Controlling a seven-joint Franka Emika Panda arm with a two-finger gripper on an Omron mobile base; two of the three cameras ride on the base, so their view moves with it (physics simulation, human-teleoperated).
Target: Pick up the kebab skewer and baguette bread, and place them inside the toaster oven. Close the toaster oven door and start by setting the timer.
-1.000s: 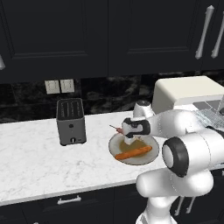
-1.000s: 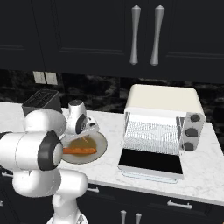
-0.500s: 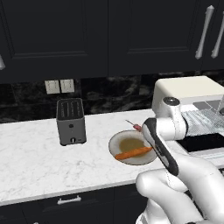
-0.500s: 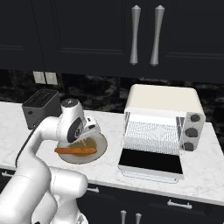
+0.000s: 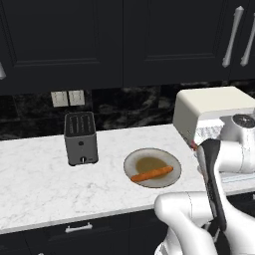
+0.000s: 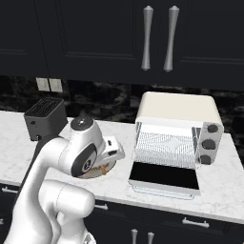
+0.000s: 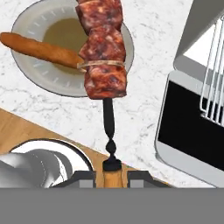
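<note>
Kebab skewer point(image 7: 103, 52) hangs above the counter beside the plate point(image 7: 41, 85), pinched by its wooden handle between the fingertips of the gripper point(image 7: 112, 173), lifted clear for carrying toward the toaster oven point(image 6: 177, 138). Beside the plate, the toaster oven door point(image 6: 164, 177) lies open, rack exposed. Baguette bread point(image 5: 152, 173) rests on the plate; the slot toaster point(image 5: 80, 138) stands well apart, blocking nothing.

The baguette bread point(image 5: 152, 174) lies alone on the round plate point(image 5: 139, 160), centred on the white marble surface point(image 5: 40, 184). The dark slot toaster point(image 5: 80, 138) stands left of it; the cream toaster oven point(image 5: 211, 107) sits right, behind the arm
</note>
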